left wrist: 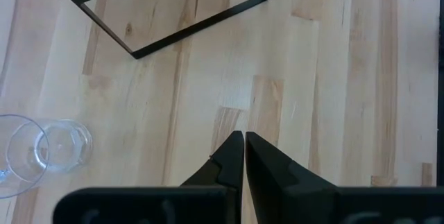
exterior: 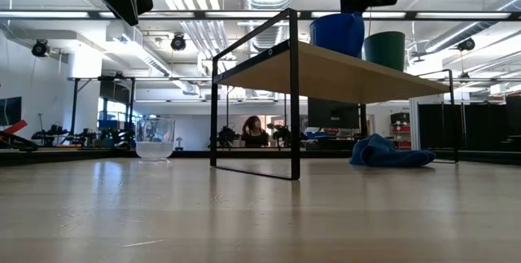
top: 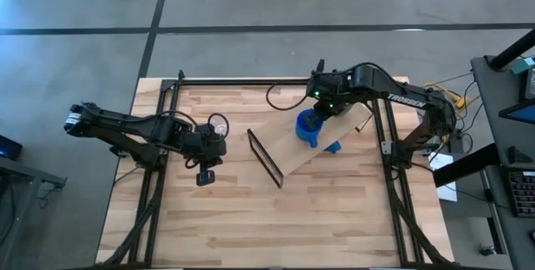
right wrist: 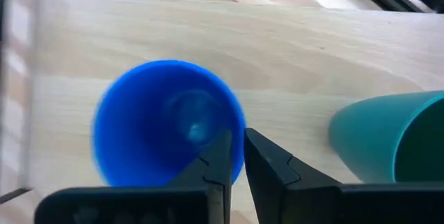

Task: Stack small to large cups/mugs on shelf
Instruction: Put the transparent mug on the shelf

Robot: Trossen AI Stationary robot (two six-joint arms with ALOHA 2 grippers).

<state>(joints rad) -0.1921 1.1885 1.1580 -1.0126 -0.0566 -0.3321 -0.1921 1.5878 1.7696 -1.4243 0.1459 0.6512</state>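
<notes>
On the shelf [top: 334, 136] we saw the mug [top: 308, 127] upright, right hand [right wrist: 234, 156] pinching its rim; the low and right wrist views showed the green cup [exterior: 384, 50] beside it. Left hand [left wrist: 244, 156] clenched, empty.

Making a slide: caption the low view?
Blue mug and green cup on the shelf; glass cup on the table.

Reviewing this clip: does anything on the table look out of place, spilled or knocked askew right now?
A crumpled blue cloth lies on the table beneath the shelf, apart from the cups. The glass cup stands upright on the table, not on the shelf with the blue mug and green cup. Nothing spilled or tipped.
</notes>
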